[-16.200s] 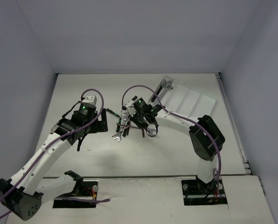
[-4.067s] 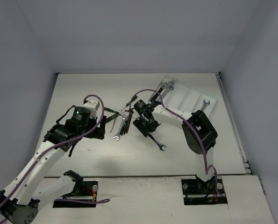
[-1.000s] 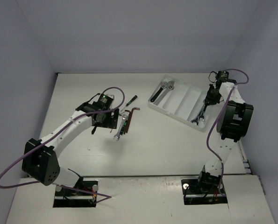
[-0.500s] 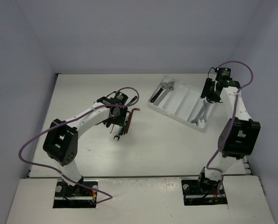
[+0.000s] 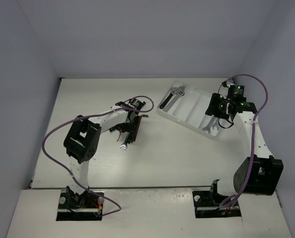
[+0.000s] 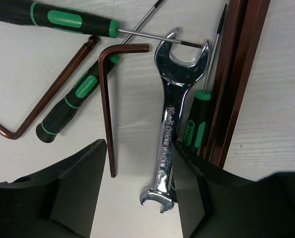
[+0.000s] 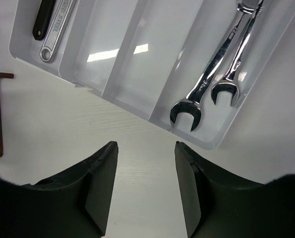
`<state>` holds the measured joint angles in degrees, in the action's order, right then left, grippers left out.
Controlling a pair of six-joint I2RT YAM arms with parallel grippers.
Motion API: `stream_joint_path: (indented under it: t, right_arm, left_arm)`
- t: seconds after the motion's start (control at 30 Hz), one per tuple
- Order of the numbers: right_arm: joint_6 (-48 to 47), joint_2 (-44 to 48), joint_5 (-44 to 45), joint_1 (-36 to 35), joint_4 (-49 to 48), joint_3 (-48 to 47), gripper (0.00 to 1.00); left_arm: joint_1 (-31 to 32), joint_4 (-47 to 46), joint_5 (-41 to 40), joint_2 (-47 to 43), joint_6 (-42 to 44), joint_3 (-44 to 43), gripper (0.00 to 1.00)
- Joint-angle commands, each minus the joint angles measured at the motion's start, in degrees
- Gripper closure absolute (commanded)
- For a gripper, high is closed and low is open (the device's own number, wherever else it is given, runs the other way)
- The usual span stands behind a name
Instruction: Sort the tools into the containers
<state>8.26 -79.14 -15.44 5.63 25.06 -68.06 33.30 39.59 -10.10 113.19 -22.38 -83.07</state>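
You were well short of halfway when this was taken. In the tray (image 7: 206, 144), two adjustable wrenches (image 7: 55, 25) lay in one outer compartment, and two open-end wrenches (image 7: 206, 84) lay side by side in the opposite outer one. The two middle compartments showed nothing inside in the right wrist view.

Everything else was loose on the table (image 6: 276, 124), well apart from the tray, heaped under your left arm. There was a third wrench (image 6: 169, 144), three screwdrivers (image 6: 63, 17), two hex keys (image 6: 107, 99) and some long reddish-brown bars (image 6: 236, 74) that I could not identify for certain. One screwdriver's thin shaft crossed the third wrench's upper head, so I judged that a lift there could drag it along.

Your left gripper (image 6: 137, 198) was about half open and held nothing. Its fingers stood on either side of the third wrench's lower end, and one finger's edge was right beside the shank, though I could not tell whether it touched. That wrench looked like your next pick, bound for the compartment with the other two.

Your right gripper (image 7: 145, 191) was also about half open and empty, hanging high up at the tray's right-hand end
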Motion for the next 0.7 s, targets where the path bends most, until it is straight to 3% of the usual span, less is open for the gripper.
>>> stream_joint_path:
  t: [0.0, 0.53, 0.67]
  right_arm:
    - [-1.1, 3.8, -2.5, -0.2, -1.8, 1.6, 0.53]
    - [-1.1, 5.5, -3.2, -0.3, -2.0, 4.7, 0.52]
    - [-0.9, 5.6, -3.3, -0.3, -2.0, 5.0, 0.52]
  left_arm:
    - [0.0, -0.3, -2.0, -0.9, 1.2, -3.4, 0.49]
    - [0.0, -3.1, 3.7, 1.4, -0.7, -1.1, 0.5]
    - [0.0, -3.1, 5.3, 3.1, -1.0, -1.2, 0.54]
